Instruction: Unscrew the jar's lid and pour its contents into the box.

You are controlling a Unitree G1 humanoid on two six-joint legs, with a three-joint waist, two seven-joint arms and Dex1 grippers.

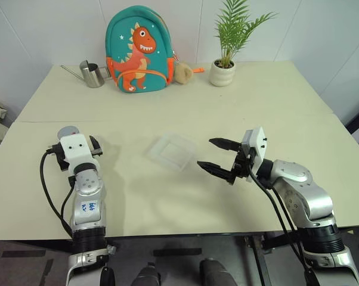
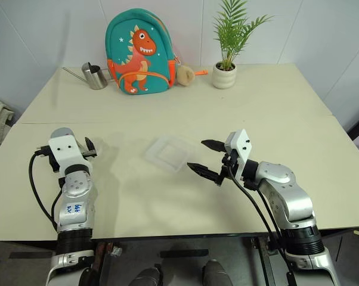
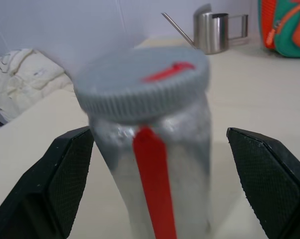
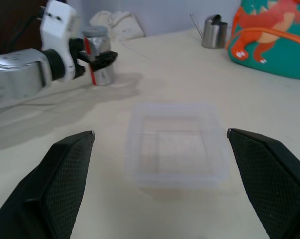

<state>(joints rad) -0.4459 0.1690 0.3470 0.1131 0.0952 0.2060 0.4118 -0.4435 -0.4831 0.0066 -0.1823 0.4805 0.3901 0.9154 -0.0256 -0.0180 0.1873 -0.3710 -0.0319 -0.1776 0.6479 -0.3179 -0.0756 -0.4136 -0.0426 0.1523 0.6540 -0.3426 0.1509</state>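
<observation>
The jar [image 3: 152,164] stands upright on the pale surface [image 1: 185,101] at about 9 o'clock from the box [image 1: 172,151], well apart from it, with the grey lid [image 3: 142,82] screwed on top and a red stripe running down its clear wall. The left claw [image 3: 155,184] sits around the jar with its two black fingers [image 3: 65,174] spread wide, one on each side of the jar; the finger on one side lies just beside the wall, while the other stands clear of it, and no grip shows. In the right wrist view the same jar [image 4: 99,62] appears between those fingers, next to the white wrist housing.

The box lies flat and empty near the middle of the surface. The right claw [image 1: 218,156] hovers at about 3 o'clock from the box, just beside its edge, its fingers [image 1: 224,143] spread and holding nothing, pointing across toward the box.

Along the far edge of the surface, at 12 o'clock from the box, stand a teal dinosaur backpack [image 1: 138,50], a steel watering can [image 1: 93,74] at its 9 o'clock side, and a potted plant [image 1: 226,62] at its 3 o'clock side.
</observation>
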